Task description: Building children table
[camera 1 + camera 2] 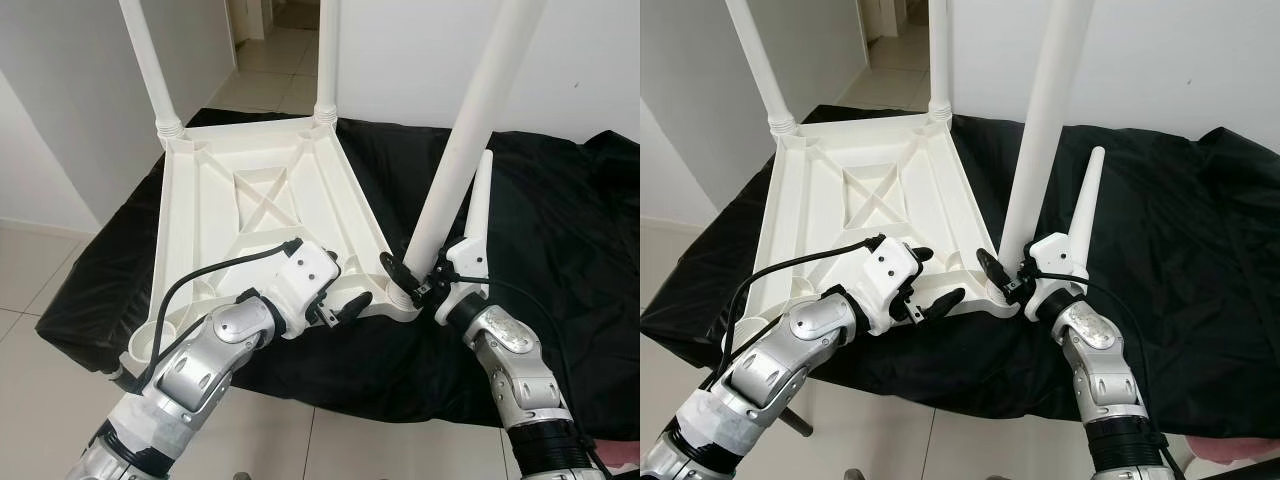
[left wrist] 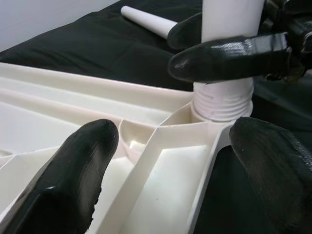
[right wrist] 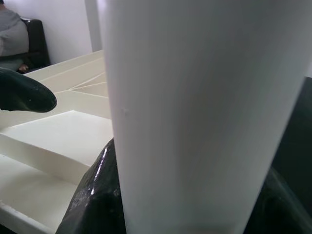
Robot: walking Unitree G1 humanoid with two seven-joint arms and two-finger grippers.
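Black cloth (image 1: pixel 560 250) covers the work surface, and on it lies the white plastic tabletop (image 1: pixel 260 215), upside down with its ribbed underside and X-brace facing up. Two legs stand in the far corners, the far left leg (image 1: pixel 145 60) at about 10 o'clock and the far middle leg (image 1: pixel 327 55) at 12 o'clock. A third leg (image 1: pixel 470 130) leans up from the near right corner socket at about 4 o'clock, its threaded base sitting in the socket. Right gripper (image 1: pixel 412 278) is clamped around the base of this third leg, one black finger on each side. Left gripper (image 1: pixel 330 285) sits at 6 o'clock with its fingers (image 2: pixel 73 175) spread wide, straddling the tabletop's near rim just beside that socket and holding nothing. A loose tapered leg (image 1: pixel 1085 195) lies on the cloth just beyond the right wrist
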